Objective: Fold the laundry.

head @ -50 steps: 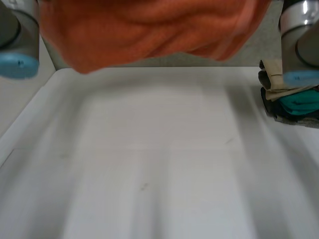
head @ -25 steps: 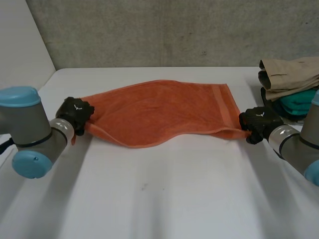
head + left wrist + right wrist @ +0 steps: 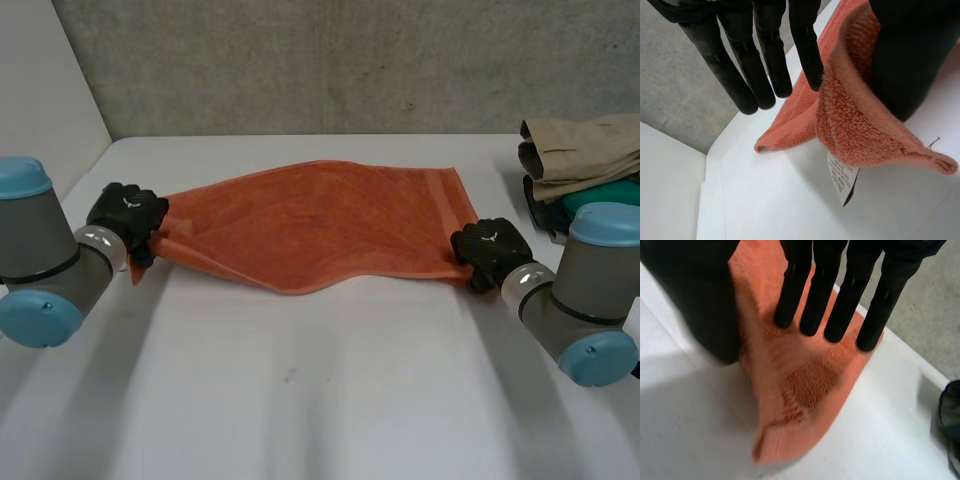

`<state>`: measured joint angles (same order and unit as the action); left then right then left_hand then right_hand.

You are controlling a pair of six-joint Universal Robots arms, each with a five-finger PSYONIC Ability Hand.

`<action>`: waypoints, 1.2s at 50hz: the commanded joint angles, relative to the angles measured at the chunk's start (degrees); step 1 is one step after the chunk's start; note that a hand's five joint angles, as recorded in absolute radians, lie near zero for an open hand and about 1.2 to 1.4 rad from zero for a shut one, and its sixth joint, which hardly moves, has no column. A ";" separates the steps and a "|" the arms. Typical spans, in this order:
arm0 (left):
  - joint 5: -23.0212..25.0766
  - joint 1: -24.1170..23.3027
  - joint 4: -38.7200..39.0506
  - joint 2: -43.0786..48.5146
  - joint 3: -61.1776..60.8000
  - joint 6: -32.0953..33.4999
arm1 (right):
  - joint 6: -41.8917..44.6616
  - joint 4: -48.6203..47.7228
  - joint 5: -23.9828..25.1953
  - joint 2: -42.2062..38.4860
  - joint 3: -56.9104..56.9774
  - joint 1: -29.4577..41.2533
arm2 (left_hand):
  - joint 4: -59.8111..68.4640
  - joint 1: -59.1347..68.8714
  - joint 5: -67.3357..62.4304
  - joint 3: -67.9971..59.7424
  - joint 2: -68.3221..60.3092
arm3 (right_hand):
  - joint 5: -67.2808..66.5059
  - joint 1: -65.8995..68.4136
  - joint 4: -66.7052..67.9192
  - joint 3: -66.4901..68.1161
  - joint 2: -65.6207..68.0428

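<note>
The towel (image 3: 320, 225) is spread on the white desk (image 3: 330, 400), a little beyond its middle, with its long axis running from side to side between the two hands. Its far edge is laid flat. Its near edge bows toward the robot in the middle and is drawn up at both ends, where it is held.

The left end is taken by the left hand (image 3: 125, 215) and the right near corner by the right hand (image 3: 488, 250), so each end lies directly at its own hand and neither arm is the nearer. The towel extends inward from each hand toward the other. A fold is therefore judged to depend on this side-to-side line: either the two ends are brought together, or the near edge is carried over to the far one.

In the left wrist view the towel (image 3: 860, 130) is wrapped over the thumb (image 3: 905, 60), and the straight fingers (image 3: 765, 55) are set close against the fold. The cloth is judged to be pinched there. A white label (image 3: 842, 177) hangs from the corner below the thumb.

In the right wrist view the corner of the towel (image 3: 805, 385) rises from the desk between the thumb (image 3: 705, 300) and the straight, slightly spread fingers (image 3: 840, 295), and it appears to be pinched lightly.

A pile of clothes (image 3: 585, 170) is stacked at the desk's right edge, just beyond the right hand.
</note>
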<state>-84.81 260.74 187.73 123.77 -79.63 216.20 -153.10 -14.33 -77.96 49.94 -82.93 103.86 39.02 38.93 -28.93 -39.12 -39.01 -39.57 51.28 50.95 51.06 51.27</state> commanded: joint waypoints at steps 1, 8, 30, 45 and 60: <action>0.17 0.47 -2.45 -1.51 -0.26 -0.96 | -0.62 2.02 -1.84 0.76 0.32 -0.68 | -2.40 -2.31 2.30 2.49 2.39 | -30.43 28.72 29.05 28.94 28.73; 1.22 1.96 -6.58 -3.97 -2.62 0.53 | 0.52 3.86 -0.27 6.83 -3.20 -0.68 | 17.66 17.75 -17.76 -17.57 -17.67 | -30.43 28.72 29.05 28.94 28.73; 9.13 12.33 -32.68 -14.87 -13.79 22.23 | 41.12 55.80 0.79 19.67 -4.88 -9.91 | 40.98 41.07 -41.07 -40.88 -40.99 | -30.43 28.72 29.05 28.94 28.73; 5.80 2.06 -26.20 -2.14 21.06 14.09 | 21.89 34.83 -5.26 5.70 24.63 -0.86 | 40.98 41.07 -41.07 -40.88 -40.99 | -30.43 28.72 29.05 28.94 28.73; -2.03 0.56 5.19 0.95 50.02 -12.12 | 6.41 -13.45 -8.44 9.39 35.82 -0.68 | 40.98 41.07 -41.07 -40.88 -40.99 | -30.43 28.72 29.05 28.94 28.73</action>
<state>-84.42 260.53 183.29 125.28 -32.18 211.04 -144.09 -17.96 -86.86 58.02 -46.86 103.35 68.50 64.91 -56.18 -68.10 -68.50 -57.78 65.50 68.67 68.24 67.68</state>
